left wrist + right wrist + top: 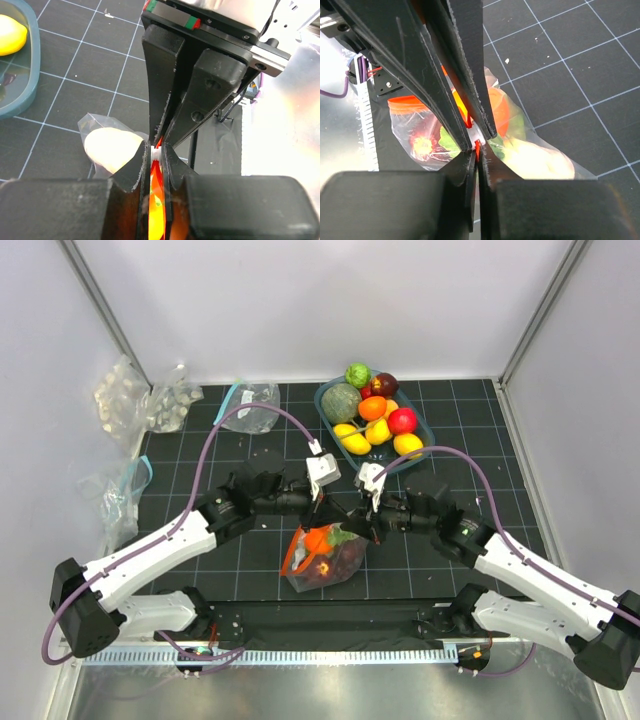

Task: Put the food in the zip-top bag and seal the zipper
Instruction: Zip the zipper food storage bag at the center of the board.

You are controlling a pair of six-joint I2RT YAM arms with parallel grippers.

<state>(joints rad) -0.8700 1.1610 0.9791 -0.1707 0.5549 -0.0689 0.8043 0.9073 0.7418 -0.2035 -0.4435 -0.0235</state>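
The zip-top bag (322,558) lies at the near middle of the mat with food inside: an orange piece, green leaf, a dark fruit and a white oblong vegetable (535,157). My left gripper (322,512) and right gripper (365,525) meet tip to tip over the bag's mouth. In the left wrist view my left gripper (156,150) is shut on the orange-red zipper (156,200). In the right wrist view my right gripper (477,155) is shut on the same zipper (477,147), by a small white slider (476,134). More food (375,420) sits in a teal tray.
The teal tray (324,405) stands at the back middle; its rim shows in the left wrist view (30,75) with a lemon (10,34). Spare clear bags lie at the back left (140,400), (250,405) and left (115,495). White walls enclose the mat.
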